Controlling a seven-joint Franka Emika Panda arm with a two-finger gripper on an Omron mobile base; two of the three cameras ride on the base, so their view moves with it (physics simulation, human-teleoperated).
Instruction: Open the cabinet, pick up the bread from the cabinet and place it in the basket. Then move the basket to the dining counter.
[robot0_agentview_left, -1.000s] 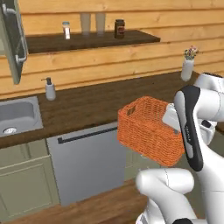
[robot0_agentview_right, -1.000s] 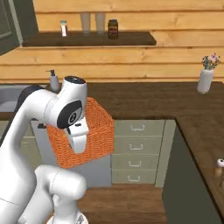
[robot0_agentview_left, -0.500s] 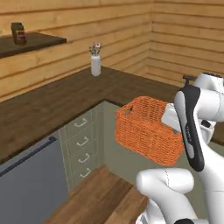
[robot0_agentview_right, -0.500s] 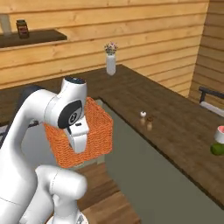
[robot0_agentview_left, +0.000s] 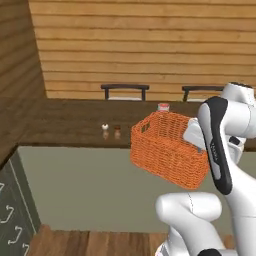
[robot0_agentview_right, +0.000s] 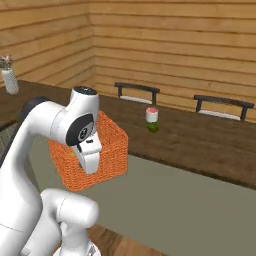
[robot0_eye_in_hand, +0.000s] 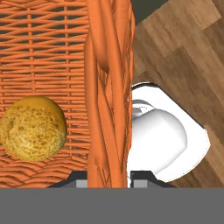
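Orange woven wicker basket (robot0_agentview_left: 167, 150) with upright sides hangs in the air, tilted, in front of the long dark-brown wood-grain dining counter (robot0_agentview_left: 75, 125), level with its pale grey-green front. The white arm's two-finger gripper (robot0_eye_in_hand: 109, 181) pinches the basket's braided rim (robot0_eye_in_hand: 107, 87), one dark fingertip on each side of the wall. A small rounded golden-brown bread (robot0_eye_in_hand: 33, 127) lies inside on the woven floor. On the counter behind the basket stand two tiny shakers (robot0_agentview_left: 111, 131)

White arm (robot0_agentview_left: 220, 145) folded up high, elbow bent, wrist turned down, gripper (robot0_eye_in_hand: 109, 181) clamped — fingers either side of the basket (robot0_agentview_left: 167, 149) rim.
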